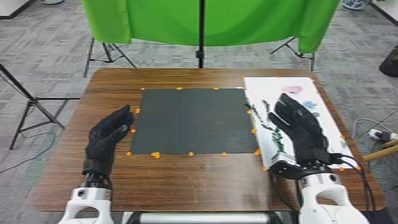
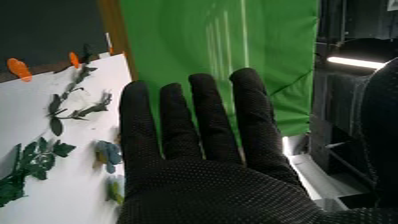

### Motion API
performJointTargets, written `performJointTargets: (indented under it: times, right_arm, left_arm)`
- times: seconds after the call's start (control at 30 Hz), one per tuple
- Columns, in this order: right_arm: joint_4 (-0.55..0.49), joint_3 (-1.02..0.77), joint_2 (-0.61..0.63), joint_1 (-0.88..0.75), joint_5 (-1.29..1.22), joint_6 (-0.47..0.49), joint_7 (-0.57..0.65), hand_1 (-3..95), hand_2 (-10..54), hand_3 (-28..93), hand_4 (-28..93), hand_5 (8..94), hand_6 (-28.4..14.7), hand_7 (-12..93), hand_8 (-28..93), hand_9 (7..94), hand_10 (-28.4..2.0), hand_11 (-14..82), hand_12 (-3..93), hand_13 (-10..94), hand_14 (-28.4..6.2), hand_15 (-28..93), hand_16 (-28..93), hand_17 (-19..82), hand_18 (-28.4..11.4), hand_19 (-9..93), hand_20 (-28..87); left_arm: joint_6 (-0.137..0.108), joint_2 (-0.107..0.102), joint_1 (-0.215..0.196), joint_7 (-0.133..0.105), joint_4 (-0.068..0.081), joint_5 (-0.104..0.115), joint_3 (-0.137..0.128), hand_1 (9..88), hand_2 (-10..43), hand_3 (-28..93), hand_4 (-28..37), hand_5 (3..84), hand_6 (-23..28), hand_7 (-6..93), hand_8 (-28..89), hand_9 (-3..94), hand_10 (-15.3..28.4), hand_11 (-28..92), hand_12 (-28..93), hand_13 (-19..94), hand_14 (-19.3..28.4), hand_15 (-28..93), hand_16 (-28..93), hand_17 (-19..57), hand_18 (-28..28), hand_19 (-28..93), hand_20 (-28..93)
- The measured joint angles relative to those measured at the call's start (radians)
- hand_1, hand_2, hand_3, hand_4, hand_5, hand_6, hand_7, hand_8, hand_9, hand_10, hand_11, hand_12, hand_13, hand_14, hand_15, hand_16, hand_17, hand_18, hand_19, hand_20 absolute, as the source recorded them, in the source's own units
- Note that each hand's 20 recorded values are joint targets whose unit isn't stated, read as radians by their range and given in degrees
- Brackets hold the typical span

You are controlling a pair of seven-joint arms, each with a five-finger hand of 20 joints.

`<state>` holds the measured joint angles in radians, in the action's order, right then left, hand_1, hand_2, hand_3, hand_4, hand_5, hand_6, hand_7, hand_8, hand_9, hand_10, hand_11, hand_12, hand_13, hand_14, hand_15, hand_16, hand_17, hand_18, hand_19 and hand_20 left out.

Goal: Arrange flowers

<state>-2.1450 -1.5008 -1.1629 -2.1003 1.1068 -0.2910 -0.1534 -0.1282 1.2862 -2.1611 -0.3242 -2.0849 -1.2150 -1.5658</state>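
I hold my right robot hand [image 1: 305, 131] wide open above the white sheet [image 1: 266, 83], fingers straight and empty. On that sheet, the pink flower [image 1: 292, 89] and blue flower [image 1: 310, 105] lie near my fingertips, with green leaves [image 2: 37, 160] and a white flower [image 2: 82, 100] beside the hand. My left robot hand [image 1: 107, 135] is open too, over the bench [image 1: 178, 187] beside the dark mat [image 1: 194, 120].

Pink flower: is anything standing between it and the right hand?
Nothing visible. In the head view the pink flower lies on the white sheet, just beyond the tips of the right hand. The blue flower is off to the right, out of that line.
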Motion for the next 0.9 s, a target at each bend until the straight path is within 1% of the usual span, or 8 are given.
performJointTargets:
  times: [0.13,0.3,0.37,0.5,0.63,0.73,0.83,0.9]
  right_arm:
    - [0.005,0.006,0.000,0.006,0.000,-0.003,-0.006,15.1,-8.7,77,-19,38.1,-1.7,12,-7,38.0,-14.3,3.8,15.3,26,-13.1,6,19,18,-15.4,8,26]
    - [0.005,0.003,-0.007,0.004,0.001,-0.010,-0.013,15.4,-9.5,76,-20,38.1,-1.7,12,-8,37.7,-14.4,3.9,15.9,26,-12.9,6,19,17,-15.2,8,26]
    - [0.005,-0.001,-0.011,-0.002,0.003,-0.010,-0.019,16.3,-9.5,75,-21,38.0,-1.9,13,-7,38.8,-14.5,4.5,17.4,30,-13.6,8,20,20,-15.1,16,31]
    - [0.002,0.004,-0.011,-0.005,0.085,-0.038,0.002,19.7,-9.5,76,-26,46.4,-3.3,17,-8,49.8,-15.2,15.4,21.2,50,-14.5,22,25,26,-16.7,45,43]
    - [-0.010,0.055,0.020,0.008,0.370,-0.244,0.165,21.8,-9.5,73,-28,53.7,-3.6,18,-8,57.1,-15.4,20.7,22.4,60,-14.1,38,24,29,-19.2,62,48]
    - [-0.021,0.070,0.058,0.009,0.537,-0.372,0.347,27.1,-9.5,63,-28,57.1,-4.1,18,-7,59.7,-15.8,23.1,23.6,62,-14.1,44,24,31,-20.2,67,51]
    - [-0.034,0.042,0.102,-0.006,0.629,-0.346,0.484,30.2,-9.5,58,-28,60.4,-4.6,19,-6,61.0,-16.2,24.7,24.3,64,-14.2,50,24,33,-21.1,71,53]
    - [-0.036,0.025,0.141,-0.018,0.701,-0.260,0.532,28.1,-9.5,64,-28,61.0,-4.7,19,-6,61.4,-16.2,25.5,24.5,64,-14.1,53,24,34,-21.2,74,54]
  left_arm:
    - [-0.007,0.000,0.002,-0.001,0.000,0.002,0.001,35.7,-9.5,61,-14.3,44.1,2.1,14.7,-7,40.8,11.5,15,15,32,15.0,19,3,7.6,13.1,6,24]
    - [-0.001,0.001,0.004,-0.001,0.000,-0.005,0.003,35.7,-9.5,61,-14.4,44.3,2.1,14.6,-7,41.1,11.5,15,15,32,15.0,18,3,7.3,12.9,5,24]
    - [-0.002,0.002,0.002,-0.001,0.000,-0.007,0.003,35.7,-9.5,61,-14.4,44.3,2.1,14.7,-7,41.1,11.6,15,15,32,14.9,19,3,7.3,12.8,5,24]
    - [-0.009,0.003,-0.003,-0.001,-0.002,0.000,0.003,35.8,-9.5,61,-14.6,44.3,2.1,14.7,-7,41.2,11.5,15,15,32,15.1,19,3,7.3,12.8,5,24]
    - [-0.009,0.003,-0.003,0.001,-0.003,-0.002,0.002,35.9,-9.5,61,-14.5,44.3,2.1,14.7,-7,41.2,11.5,15,15,32,15.0,19,3,7.3,12.7,5,24]
    - [-0.009,0.004,-0.006,0.002,-0.006,-0.002,0.002,35.9,-9.5,61,-14.4,44.4,2.1,14.7,-7,41.2,11.5,15,15,32,15.0,19,3,7.3,12.7,5,24]
    - [-0.009,0.004,-0.009,0.004,-0.008,-0.002,0.001,36.0,-9.5,61,-14.4,44.4,2.1,14.7,-7,41.2,11.5,15,15,32,14.9,19,3,7.3,12.6,5,24]
    - [-0.009,0.004,-0.009,0.004,-0.009,-0.003,0.001,36.0,-9.5,61,-14.3,44.3,2.2,14.7,-7,41.3,11.4,15,15,32,14.9,19,3,7.2,12.6,5,24]
